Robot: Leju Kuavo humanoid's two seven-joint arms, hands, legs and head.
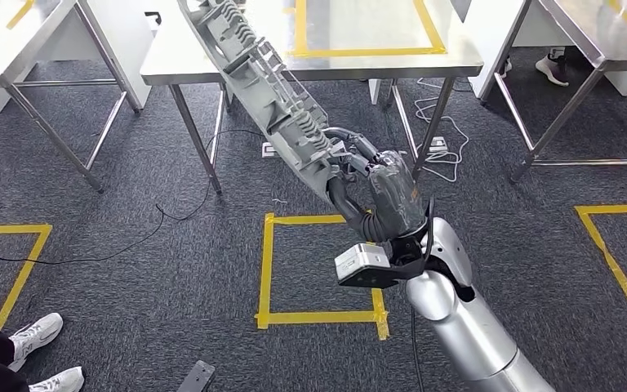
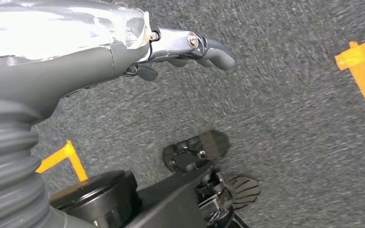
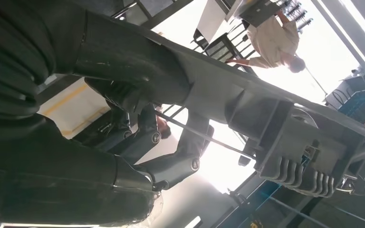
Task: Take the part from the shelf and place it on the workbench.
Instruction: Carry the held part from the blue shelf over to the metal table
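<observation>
Grey ribbed plastic describes the long moulded part (image 1: 265, 90) that I am carrying; it is clamped at its near end in my right hand (image 1: 380, 192), with my dark fingers (image 3: 171, 164) wrapped around its edge. The part slants up and away from that hand, and its far end overlaps the front edge of the shiny steel workbench (image 1: 188, 61) with yellow tape marked on its top. I cannot tell whether that end touches the bench. Directly below my right hand, a yellow tape square (image 1: 320, 265) is marked on the dark grey carpet (image 1: 131, 204). My left hand (image 2: 180, 50) hangs over bare carpet, its fingers curled inward and grasping nothing. A black cable (image 1: 163, 220) trails across the floor left of the tape square. Further left of the square, at the lower corner, stand a person's white trainers (image 1: 45, 351).
</observation>
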